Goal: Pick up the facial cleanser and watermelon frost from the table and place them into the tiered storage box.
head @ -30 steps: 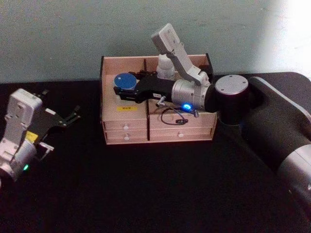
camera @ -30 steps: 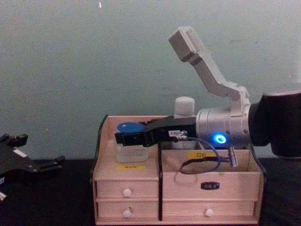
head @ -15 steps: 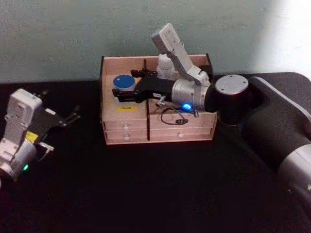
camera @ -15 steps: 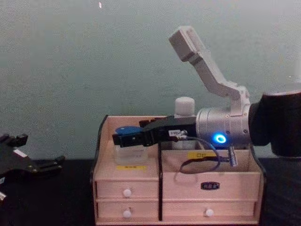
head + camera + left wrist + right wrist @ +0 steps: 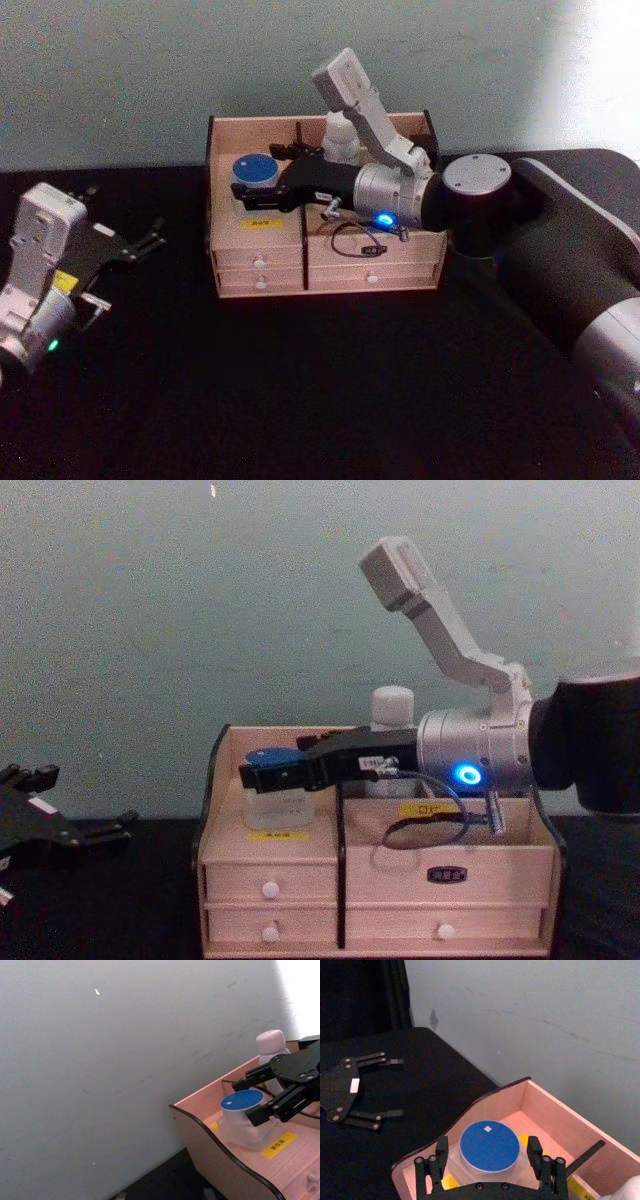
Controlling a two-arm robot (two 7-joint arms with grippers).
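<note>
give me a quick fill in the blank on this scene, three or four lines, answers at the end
1. The jar in the tiered storage box has a round ____ lid.
2. The jar stands in the box's ____ compartment, by the robot's sides.
3. The right gripper has one finger on each side of the ____.
4. The left gripper hangs over the ____ table.

Missing words: blue; left; jar; black
</note>
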